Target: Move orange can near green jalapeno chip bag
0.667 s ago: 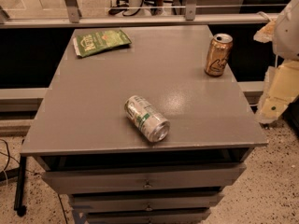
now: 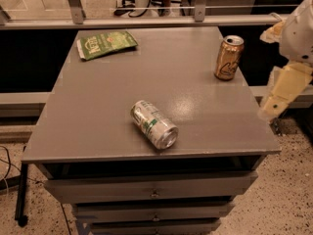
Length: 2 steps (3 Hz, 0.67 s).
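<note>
Currently we are holding our claw off the right side of the bench, just beyond its edge, to the right of the orange can and apart from it. It is touching nothing, and it is wide open. The orange can is standing upright near the bench's far right corner, well apart from the green jalapeno chip bag, which is lying flat and slightly skewed at the far left corner. Between them, nearer the front edge, a silver and green can is lying on its side. We are judging the task as only beginning, since the can is not yet grasped. We are probably sitting on the can's right because that side is offering an unobstructed sideways approach, and an upright can suits a grasp around its body. We are expecting a carry leftward along the far edge, keeping away from the toppled can, which could roll if bumped. We are aiming to set down beside the bag, not on it, since a bag gives poor footing.
</note>
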Motion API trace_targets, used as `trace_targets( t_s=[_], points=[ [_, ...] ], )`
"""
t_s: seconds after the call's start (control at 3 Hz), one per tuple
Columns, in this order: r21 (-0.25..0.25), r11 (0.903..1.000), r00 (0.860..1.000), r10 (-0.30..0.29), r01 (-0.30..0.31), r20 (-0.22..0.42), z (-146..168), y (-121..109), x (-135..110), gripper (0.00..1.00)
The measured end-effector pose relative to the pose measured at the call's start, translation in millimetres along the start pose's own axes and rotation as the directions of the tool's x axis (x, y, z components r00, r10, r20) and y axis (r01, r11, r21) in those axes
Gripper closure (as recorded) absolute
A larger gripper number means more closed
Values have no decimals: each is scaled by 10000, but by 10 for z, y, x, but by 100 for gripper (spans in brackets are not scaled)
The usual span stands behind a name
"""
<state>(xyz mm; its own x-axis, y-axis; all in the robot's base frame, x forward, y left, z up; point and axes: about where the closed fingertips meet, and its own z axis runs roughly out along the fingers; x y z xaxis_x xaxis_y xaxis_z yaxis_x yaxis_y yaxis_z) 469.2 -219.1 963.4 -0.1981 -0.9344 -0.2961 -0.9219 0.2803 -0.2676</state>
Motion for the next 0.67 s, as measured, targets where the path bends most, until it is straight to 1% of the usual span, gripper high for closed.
trace_targets(
  t_s=[0.33,0.67],
  points=[
    [391,9978,9923,495,-542,1136,340,-531,49,0],
    [879,9875,9711,1097,-1307,2118,604,-1100,135,0]
  ],
)
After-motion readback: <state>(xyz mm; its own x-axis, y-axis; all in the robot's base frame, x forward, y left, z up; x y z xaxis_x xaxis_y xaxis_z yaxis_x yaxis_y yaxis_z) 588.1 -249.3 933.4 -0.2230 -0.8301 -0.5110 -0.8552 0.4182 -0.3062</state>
